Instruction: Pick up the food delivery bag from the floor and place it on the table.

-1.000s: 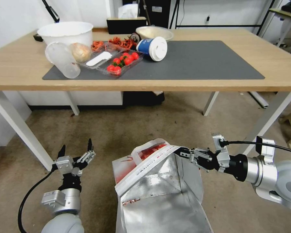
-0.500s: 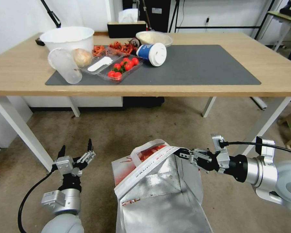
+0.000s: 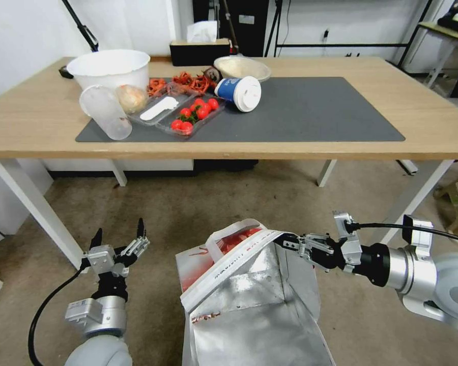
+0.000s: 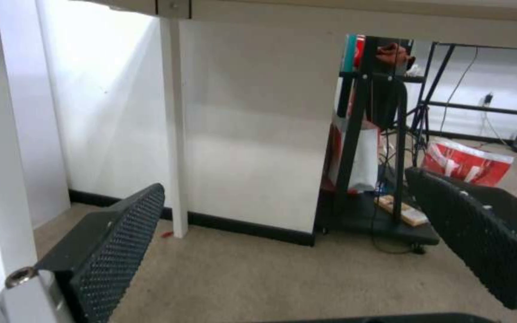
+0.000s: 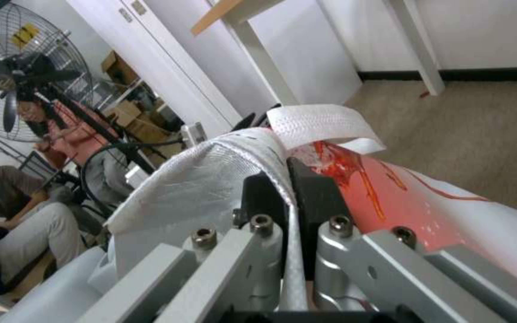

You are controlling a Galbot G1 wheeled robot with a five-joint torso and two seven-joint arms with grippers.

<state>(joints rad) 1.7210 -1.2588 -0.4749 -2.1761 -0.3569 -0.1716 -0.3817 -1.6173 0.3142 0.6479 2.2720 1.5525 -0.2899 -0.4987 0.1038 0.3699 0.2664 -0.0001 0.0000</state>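
Observation:
The food delivery bag [image 3: 249, 300], red and white outside with silver foil lining, stands open at the bottom centre of the head view; its base is cut off by the picture's edge. My right gripper [image 3: 290, 241] is shut on the bag's white top rim at its right side. In the right wrist view the fingers [image 5: 315, 193] pinch that rim, and the bag's red side [image 5: 390, 188] lies beyond. My left gripper [image 3: 118, 239] hangs open to the bag's left over the floor [image 3: 213, 198], and its left wrist view [image 4: 282, 179] shows nothing between its pads. The table [image 3: 432, 117] stands ahead.
On the table's left half sit a white bowl [image 3: 109, 66], a clear cup on its side [image 3: 104, 112], a tomato tray [image 3: 193, 109] and a tipped blue cup [image 3: 239, 91]. The grey mat [image 3: 331, 107] is bare on its right half. White table legs [image 3: 30, 203] [image 3: 417, 195] flank the floor ahead.
The whole head view has shifted: the table now sits lower in the picture, so the camera moved. Both grippers and the bag keep their places in the view.

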